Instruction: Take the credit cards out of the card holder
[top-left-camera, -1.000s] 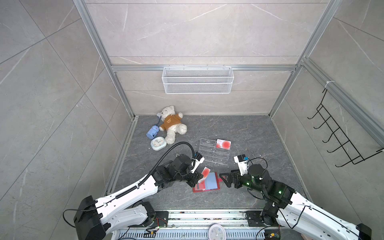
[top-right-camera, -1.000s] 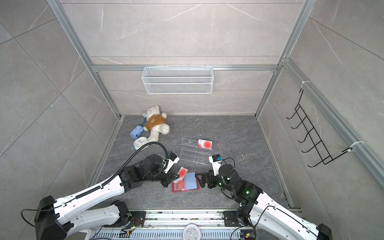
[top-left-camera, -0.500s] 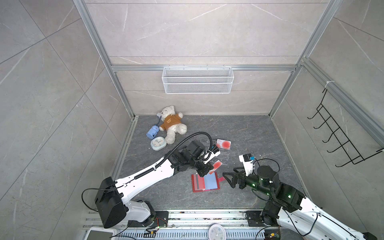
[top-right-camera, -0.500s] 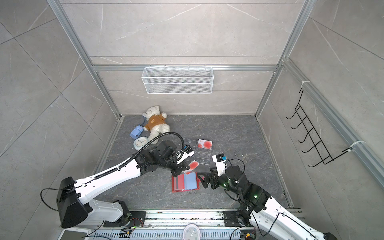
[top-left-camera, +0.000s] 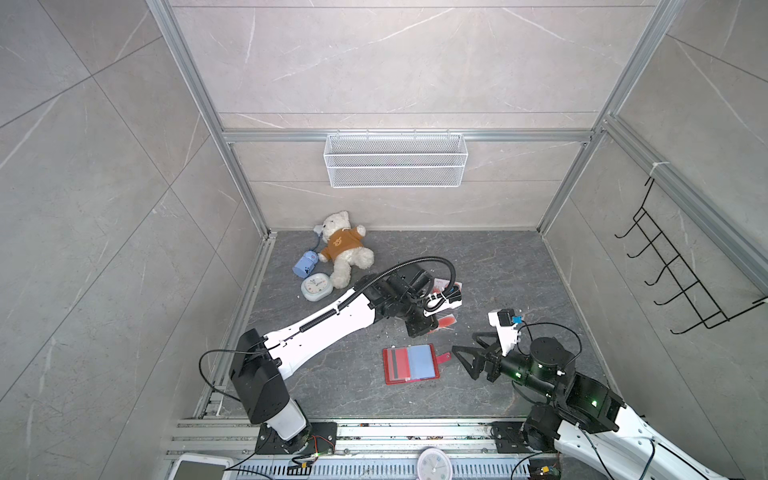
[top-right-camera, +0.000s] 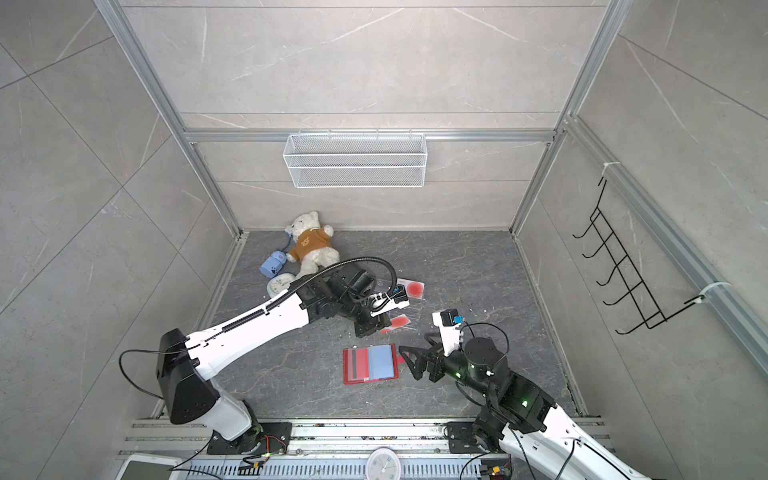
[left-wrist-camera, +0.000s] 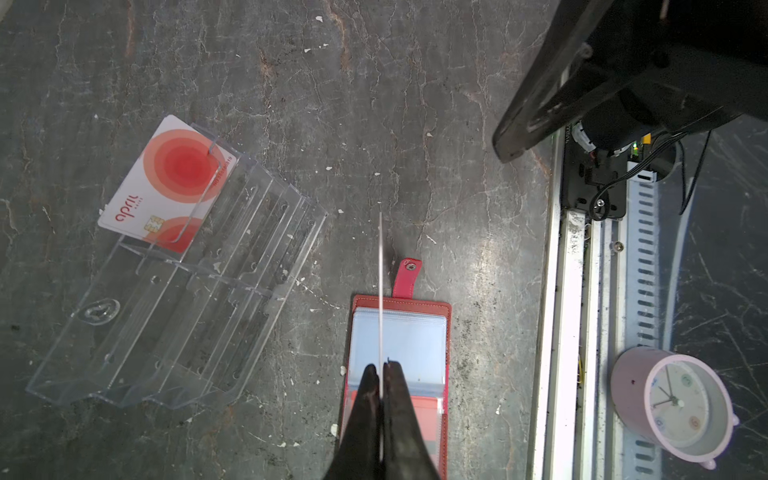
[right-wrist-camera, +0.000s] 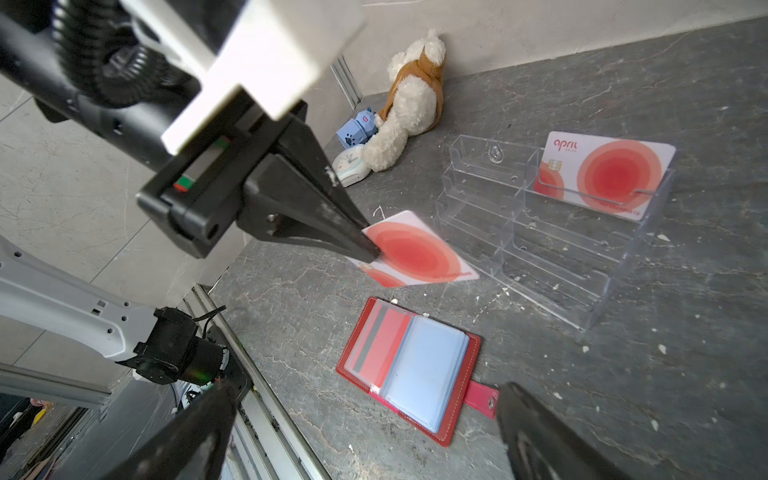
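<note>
Card (right-wrist-camera: 419, 255) nearer rack (right-wrist-camera: 552, 253), edge-on from wrist

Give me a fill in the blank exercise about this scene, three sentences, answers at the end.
The left gripper is ____ on a credit card.
The right gripper is ____, holding nothing.
The card holder has a ____ cover.
Missing words: shut, open, red.

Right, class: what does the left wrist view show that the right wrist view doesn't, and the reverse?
Only the left wrist view: the pink clock. Only the right wrist view: the teddy bear and the red face of the held credit card. Both: the open card holder and the clear rack with a second card.
</note>
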